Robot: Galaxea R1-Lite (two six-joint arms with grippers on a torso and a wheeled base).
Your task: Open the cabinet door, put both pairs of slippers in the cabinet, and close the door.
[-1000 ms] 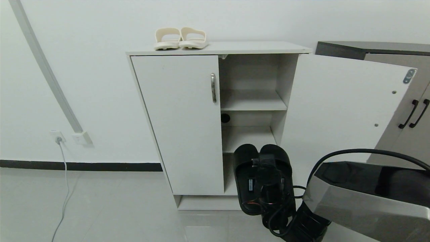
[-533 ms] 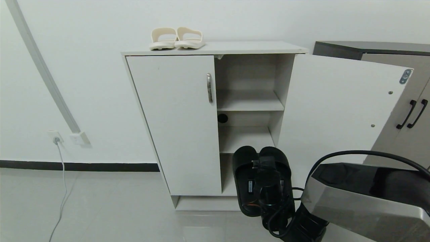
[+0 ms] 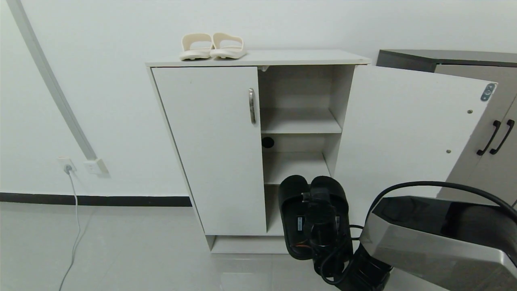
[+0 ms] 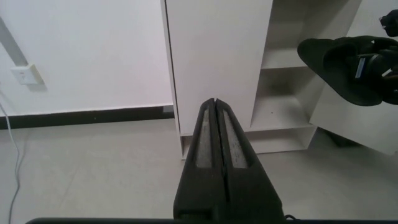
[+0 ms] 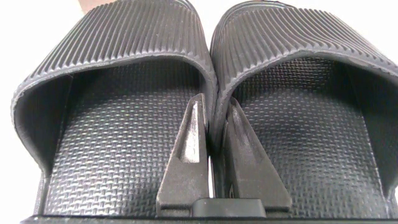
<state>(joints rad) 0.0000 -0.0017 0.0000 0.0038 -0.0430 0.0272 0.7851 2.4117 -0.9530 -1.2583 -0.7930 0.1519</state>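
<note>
Your right gripper [image 5: 214, 112] was clamped on the touching inner edges of both black slippers [image 3: 293, 192], held before the cabinet [image 3: 210, 153], at its open side. Your left gripper [image 4: 215, 106] was closed on nothing.

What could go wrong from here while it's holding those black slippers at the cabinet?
The right pincer pinches only the adjoining inner straps of the black ribbed rubber slippers, so one might slip free. Held side by side, the pair looks nearly as wide as the white cabinet's open half and may catch the closed left door.
</note>
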